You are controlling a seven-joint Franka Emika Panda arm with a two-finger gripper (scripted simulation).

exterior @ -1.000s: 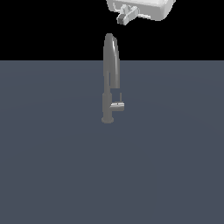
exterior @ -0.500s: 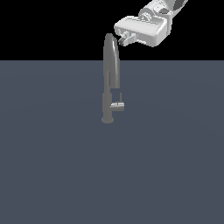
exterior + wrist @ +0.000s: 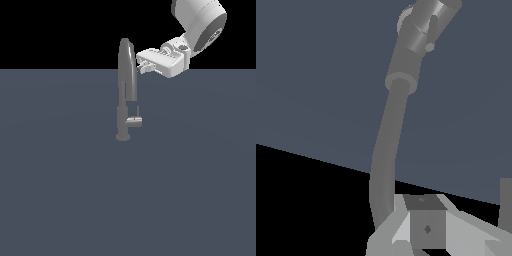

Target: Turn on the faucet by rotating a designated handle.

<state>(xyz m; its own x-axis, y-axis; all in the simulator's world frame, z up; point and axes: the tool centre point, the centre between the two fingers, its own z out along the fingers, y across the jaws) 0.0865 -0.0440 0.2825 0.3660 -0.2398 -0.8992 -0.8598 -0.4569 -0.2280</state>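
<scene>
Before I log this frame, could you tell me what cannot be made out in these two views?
- Exterior view: whether the gripper is open or touching the faucet; its fingertips are tiny beside the spout.
- Exterior view: the handle lever's angle; too small.
- Wrist view: part of the gripper, cut off by the picture's edge.

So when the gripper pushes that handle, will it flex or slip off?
The handle looks like a short metal stub, so probably stiff. Its thin rod lever and smooth round surface may let fingers slide. The faucet probably won't tip.
</scene>
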